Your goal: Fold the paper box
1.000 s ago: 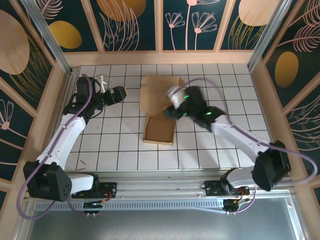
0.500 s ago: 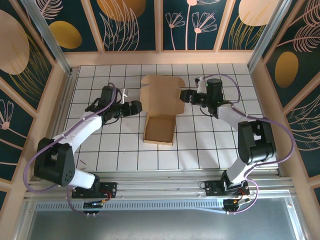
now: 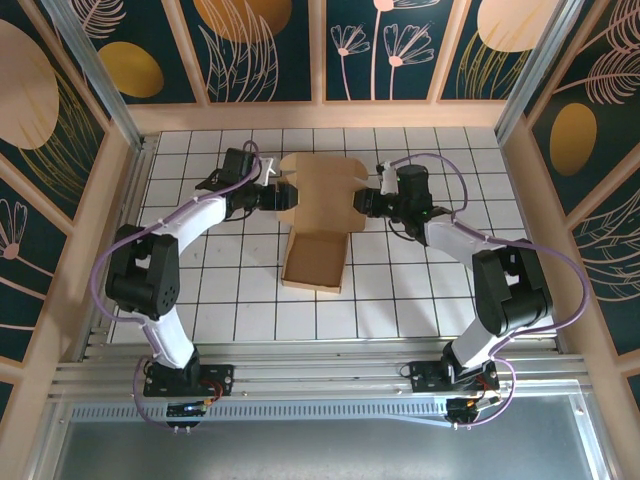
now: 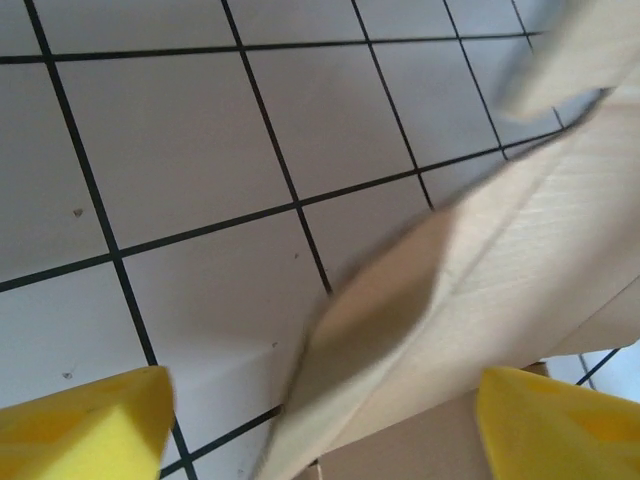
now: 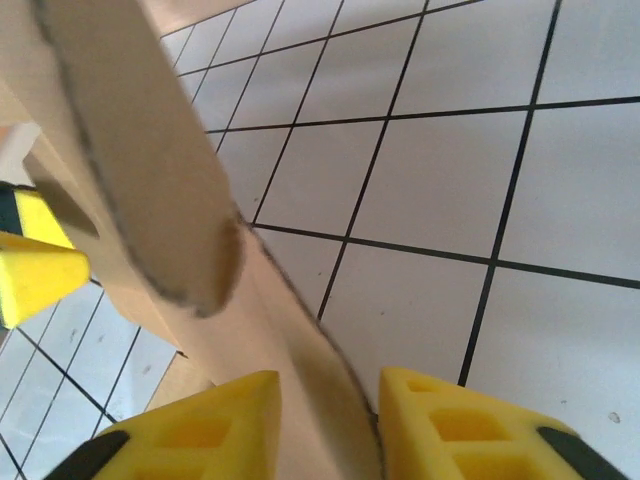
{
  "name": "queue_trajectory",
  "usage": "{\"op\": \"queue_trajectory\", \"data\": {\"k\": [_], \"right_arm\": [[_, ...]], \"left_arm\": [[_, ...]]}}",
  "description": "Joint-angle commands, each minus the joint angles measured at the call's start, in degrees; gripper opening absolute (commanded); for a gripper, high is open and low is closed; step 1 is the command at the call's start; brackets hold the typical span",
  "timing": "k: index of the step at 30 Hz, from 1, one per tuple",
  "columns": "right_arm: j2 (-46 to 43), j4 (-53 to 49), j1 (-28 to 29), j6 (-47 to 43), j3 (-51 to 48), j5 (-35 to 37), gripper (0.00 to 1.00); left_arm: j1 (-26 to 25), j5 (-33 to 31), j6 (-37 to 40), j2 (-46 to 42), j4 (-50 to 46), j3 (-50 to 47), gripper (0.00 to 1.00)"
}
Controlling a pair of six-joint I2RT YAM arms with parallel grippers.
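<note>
The paper box [image 3: 322, 190] is brown cardboard: a flat lid panel with side flaps lies at the back, joined to a shallow open tray [image 3: 313, 262] nearer me. My left gripper [image 3: 284, 196] is at the lid's left edge. Its yellow fingers [image 4: 85, 425] stand wide apart, open, with the raised left flap [image 4: 450, 290] between them. My right gripper [image 3: 362, 203] is at the lid's right edge. In the right wrist view its fingertips [image 5: 470, 425] sit close together, partly open around the box's right flap [image 5: 310, 400].
The box lies on a white tiled table [image 3: 420, 300] with black grid lines. Wooden walls [image 3: 320, 115] fence the table at the back and sides. A metal rail [image 3: 320, 365] holding both arm bases runs along the near edge.
The left arm swung right until its gripper reached the lid's left flap. The right gripper moved a little right and began closing on the right flap.
</note>
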Motion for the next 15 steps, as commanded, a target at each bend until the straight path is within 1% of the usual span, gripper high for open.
{"op": "queue_trajectory", "data": {"k": [1, 3, 6, 7, 9, 11, 13, 15], "right_arm": [[-0.78, -0.39, 0.79, -1.76, 1.11, 1.77, 0.28], [-0.47, -0.96, 1.18, -2.53, 1.81, 2.38, 0.24], [-0.09, -0.15, 1.48, -2.21, 2.16, 3.05, 0.21], [0.02, -0.19, 1.66, -2.18, 2.48, 3.42, 0.19], [0.45, -0.59, 2.48, -3.22, 3.45, 4.55, 0.19], [0.87, -1.1, 3.6, -4.87, 4.46, 6.31, 0.18], [1.24, -1.44, 4.28, -6.09, 5.67, 8.06, 0.13], [1.68, -1.74, 4.96, -7.16, 7.26, 10.43, 0.07]], "left_arm": [[0.01, 3.16, 2.68, 0.7, -0.12, 1.49, 0.64], [-0.01, 3.15, 3.46, 0.78, -0.4, 1.23, 0.56], [-0.03, 4.94, 3.67, 1.1, -0.15, 0.65, 0.48], [-0.05, 5.82, 3.43, 1.01, 0.41, 0.14, 0.44], [-0.01, 6.63, 2.64, 0.58, 2.17, -1.49, 0.32], [0.02, 6.55, 2.35, 0.34, 3.39, -2.64, 0.29], [-0.01, 6.25, 2.41, 0.5, 4.08, -2.94, 0.27], [-0.01, 6.38, 2.69, 0.36, 5.96, -3.18, 0.18]]}}
